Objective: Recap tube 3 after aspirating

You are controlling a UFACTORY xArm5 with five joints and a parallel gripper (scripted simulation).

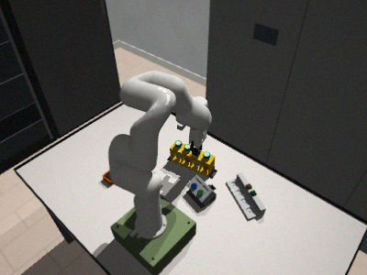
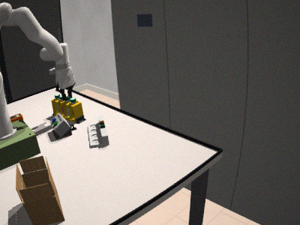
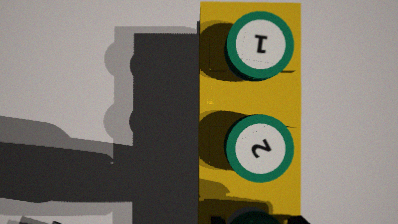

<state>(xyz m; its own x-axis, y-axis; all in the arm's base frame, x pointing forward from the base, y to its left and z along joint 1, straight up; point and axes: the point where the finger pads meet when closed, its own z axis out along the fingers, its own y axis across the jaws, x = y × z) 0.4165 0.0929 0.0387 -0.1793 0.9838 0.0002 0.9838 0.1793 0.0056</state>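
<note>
The yellow decapping station (image 1: 192, 158) holds four tubes with green-rimmed white caps. My gripper (image 1: 195, 149) stands straight down over the third tube from the left and is shut on the cap of tube 3, which its fingers mostly hide. The caps of tube 1 (image 1: 176, 143), tube 2 (image 1: 187, 147) and tube 4 (image 1: 206, 154) sit on their tubes. In the wrist view I see cap 1 (image 3: 260, 45) and cap 2 (image 3: 260, 147) on the yellow block, and only the top rim of cap 3 (image 3: 255, 219) at the bottom edge. In the exterior view the gripper (image 2: 64, 94) is down at the station (image 2: 67, 108).
The key housing (image 1: 199, 192) with the blue key (image 1: 194, 186) and green key (image 1: 200, 193) lies in front of the station. The grey cap tray (image 1: 245, 196) lies to its right, its nests empty. A cardboard box (image 2: 37, 191) stands near the table's front edge. An orange object (image 1: 107, 177) lies left of the arm.
</note>
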